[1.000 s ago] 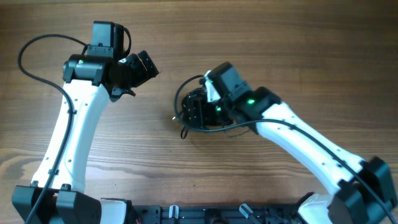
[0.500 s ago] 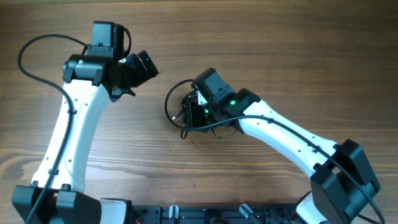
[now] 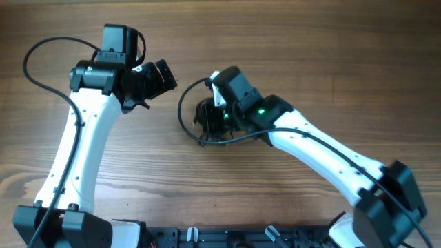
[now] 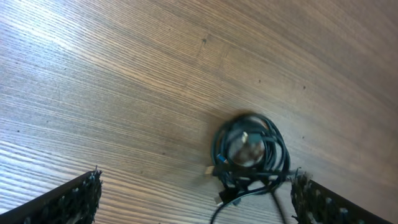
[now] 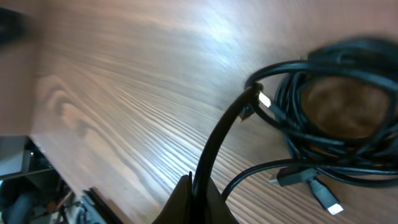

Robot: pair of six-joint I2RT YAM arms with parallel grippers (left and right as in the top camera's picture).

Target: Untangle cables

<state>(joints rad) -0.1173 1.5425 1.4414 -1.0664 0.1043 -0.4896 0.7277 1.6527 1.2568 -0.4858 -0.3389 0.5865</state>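
- The right fingers (image 5: 194,200) are pressed together on one cord (image 5: 224,134), which climbs from between them towards the bundle.
- Just past the tips, that cord joins the cables (image 5: 339,118). They form a tight round coil of several black turns lying on the surface (image 5: 124,81).
- A metal-tipped plug (image 5: 264,99) sits where the cord meets the coil, and a second plug (image 5: 324,198) lies loose just beside the fingers.
- From overhead, one wide loop (image 3: 182,114) of the right arm's own cable bows out around the right fingers, towards the left ones.
- The left fingers (image 3: 160,74) are spread wide and hold nothing. They hang above the surface, with the coil ahead of them and well clear of both tips.
- Risk: only one end is gripped and nothing pins the coil. A pull would likely drag the whole bundle along instead of freeing a turn.
- Risk: the held cord passes through the other turns, so a hard tug could cinch them into a tighter knot, or the thin cord could slip from the grip.
- Risk: a plug could snag on a neighbouring turn as the cord slides out.
- Around the coil there is only bare wood.
- A dark wire (image 3: 238,138) runs just behind the right fingers. I cannot tell whether it belongs to the arm or to the coil.
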